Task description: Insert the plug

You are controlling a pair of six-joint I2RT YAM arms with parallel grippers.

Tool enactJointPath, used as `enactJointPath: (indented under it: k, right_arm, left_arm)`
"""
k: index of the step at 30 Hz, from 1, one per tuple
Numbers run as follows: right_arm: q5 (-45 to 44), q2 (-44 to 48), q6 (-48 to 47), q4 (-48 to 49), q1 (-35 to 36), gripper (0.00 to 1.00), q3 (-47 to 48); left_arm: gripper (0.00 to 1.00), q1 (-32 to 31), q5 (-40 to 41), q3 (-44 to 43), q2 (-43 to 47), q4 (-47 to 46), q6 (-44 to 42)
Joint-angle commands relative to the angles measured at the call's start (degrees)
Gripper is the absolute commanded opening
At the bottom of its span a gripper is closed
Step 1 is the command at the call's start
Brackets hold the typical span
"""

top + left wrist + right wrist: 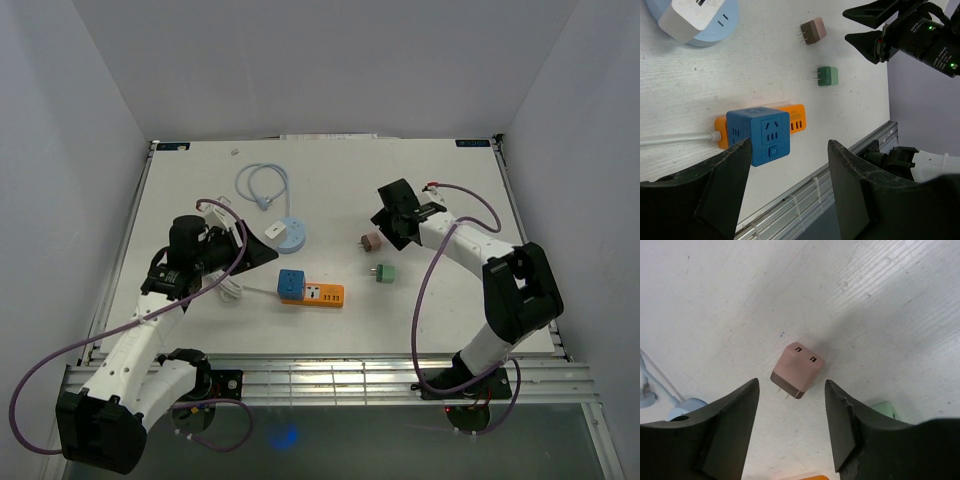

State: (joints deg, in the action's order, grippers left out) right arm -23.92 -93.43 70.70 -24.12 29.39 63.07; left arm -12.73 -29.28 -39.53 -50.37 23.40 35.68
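The right jaws hung spread, lined up on the pink plug (797, 369) lying on the desk (715, 300), not yet grasped; next they had to lower and pinch it. Left jaws stood spread too.

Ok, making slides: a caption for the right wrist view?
Open right fingers poised over the pink adapter lying on the white table, green adapter at the edge.
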Motion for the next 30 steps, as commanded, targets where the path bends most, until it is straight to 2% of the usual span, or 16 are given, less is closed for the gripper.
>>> enactJointPath:
  k: [1, 9, 14, 21, 30]
  right_arm:
    - [1.4, 0.2, -2.8, 1.3, -1.8, 0.64, 0.1]
    - [9.2, -6.6, 1.1, 0.0, -2.0, 0.80, 3.5]
    - [11.4, -9.9, 3.6, -1.6, -2.0, 0.81, 7.0]
    - [12.1, -11.6, 8.2, -2.7, -2.0, 0.82, 6.7]
    - [11.4, -12.9, 13.8, -3.7, -2.1, 0.77, 5.5]
  left_arm:
    - [0.73, 0.2, -1.4, -2.6, -1.1, -2.2, -0.7]
    - [0.73, 0.3, -0.2, -3.0, -1.0, -0.9, -1.1]
    - [0.73, 0.2, 0.7, -3.0, -0.4, 0.4, -1.8]
    - [0.73, 0.3, 1.1, -2.4, -0.2, 0.6, -2.2]
    - [0.73, 0.3, 1.2, -2.0, 0.1, 0.8, -2.5]
